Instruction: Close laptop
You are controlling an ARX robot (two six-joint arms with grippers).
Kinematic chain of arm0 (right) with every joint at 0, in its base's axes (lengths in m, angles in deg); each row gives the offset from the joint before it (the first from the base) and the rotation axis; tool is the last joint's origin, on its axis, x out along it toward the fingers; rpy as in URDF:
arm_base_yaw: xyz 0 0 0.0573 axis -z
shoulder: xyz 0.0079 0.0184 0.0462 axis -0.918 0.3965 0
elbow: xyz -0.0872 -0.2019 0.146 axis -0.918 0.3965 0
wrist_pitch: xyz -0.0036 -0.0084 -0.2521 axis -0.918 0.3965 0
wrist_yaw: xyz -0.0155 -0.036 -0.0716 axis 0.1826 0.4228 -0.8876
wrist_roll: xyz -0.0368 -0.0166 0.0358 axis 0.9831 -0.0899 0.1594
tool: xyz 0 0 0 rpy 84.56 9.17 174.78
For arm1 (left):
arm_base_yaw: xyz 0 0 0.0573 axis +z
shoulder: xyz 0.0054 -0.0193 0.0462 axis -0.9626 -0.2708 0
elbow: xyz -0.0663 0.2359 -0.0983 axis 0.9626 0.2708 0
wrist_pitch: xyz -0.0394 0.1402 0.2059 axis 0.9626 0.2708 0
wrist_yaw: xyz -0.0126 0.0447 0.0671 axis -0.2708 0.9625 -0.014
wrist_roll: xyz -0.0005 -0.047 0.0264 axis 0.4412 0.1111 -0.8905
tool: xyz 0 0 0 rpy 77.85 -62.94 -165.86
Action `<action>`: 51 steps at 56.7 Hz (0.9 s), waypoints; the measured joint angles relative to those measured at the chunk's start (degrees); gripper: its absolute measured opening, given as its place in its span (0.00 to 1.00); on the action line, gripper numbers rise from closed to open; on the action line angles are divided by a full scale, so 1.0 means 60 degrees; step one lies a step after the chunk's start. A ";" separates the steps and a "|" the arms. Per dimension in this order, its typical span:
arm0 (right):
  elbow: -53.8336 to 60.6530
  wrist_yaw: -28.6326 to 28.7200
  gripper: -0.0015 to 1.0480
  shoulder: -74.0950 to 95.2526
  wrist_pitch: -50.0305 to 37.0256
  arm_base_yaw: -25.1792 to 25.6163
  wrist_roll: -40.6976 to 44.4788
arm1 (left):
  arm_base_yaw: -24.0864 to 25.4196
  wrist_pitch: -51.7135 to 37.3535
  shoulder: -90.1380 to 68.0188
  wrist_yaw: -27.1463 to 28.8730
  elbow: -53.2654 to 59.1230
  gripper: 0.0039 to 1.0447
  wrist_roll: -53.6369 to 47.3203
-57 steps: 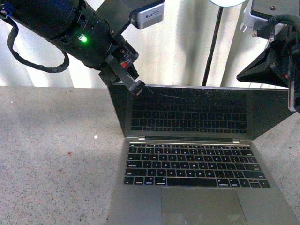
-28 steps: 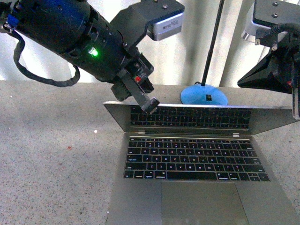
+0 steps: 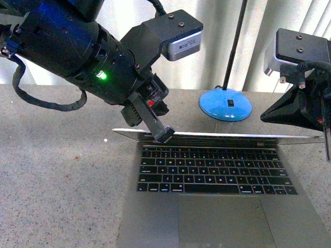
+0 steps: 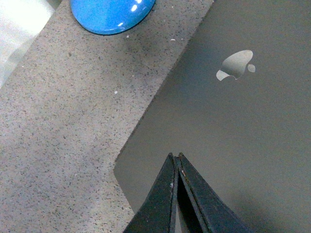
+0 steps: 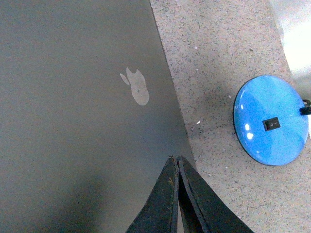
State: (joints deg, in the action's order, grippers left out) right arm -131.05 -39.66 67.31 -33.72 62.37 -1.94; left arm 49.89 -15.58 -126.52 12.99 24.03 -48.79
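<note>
While pressing, fingers together and empty, on the left end of the side-to-side edge of the lid (image 4: 233, 121) (well up over the keys (image 3: 214, 170), laptop (image 3: 222, 222) flat on the table (image 3: 51, 181)): left gripper (image 3: 164, 134) nearest, right gripper (image 5: 177, 160) likewise pinched empty by the right end.

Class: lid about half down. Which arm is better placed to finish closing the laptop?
Left, likely: the left pincer, shut, sits on the lid edge of the laptop; the right pincer shows no clear contact.

silver-grey laptop (image 3: 217, 206) – lid about half shut, black keys
</note>
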 joint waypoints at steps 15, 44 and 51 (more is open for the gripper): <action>0.0142 -0.0018 0.03 0.0000 0.0029 -0.0029 0.0047 | -0.0025 -0.0222 -0.0011 -0.0018 0.0331 0.03 0.0011; 0.0601 -0.0087 0.03 0.0259 0.0025 -0.0127 0.0291 | -0.0047 -0.0692 -0.0197 -0.0259 0.0969 0.03 0.0138; 0.0750 -0.0113 0.03 0.0357 -0.0055 -0.0160 0.0350 | -0.0113 -0.0863 -0.0262 -0.0255 0.1177 0.03 0.0182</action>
State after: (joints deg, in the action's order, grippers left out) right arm -126.55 -40.34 69.45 -34.05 61.41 0.16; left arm 49.21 -20.76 -128.09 11.46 31.09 -47.70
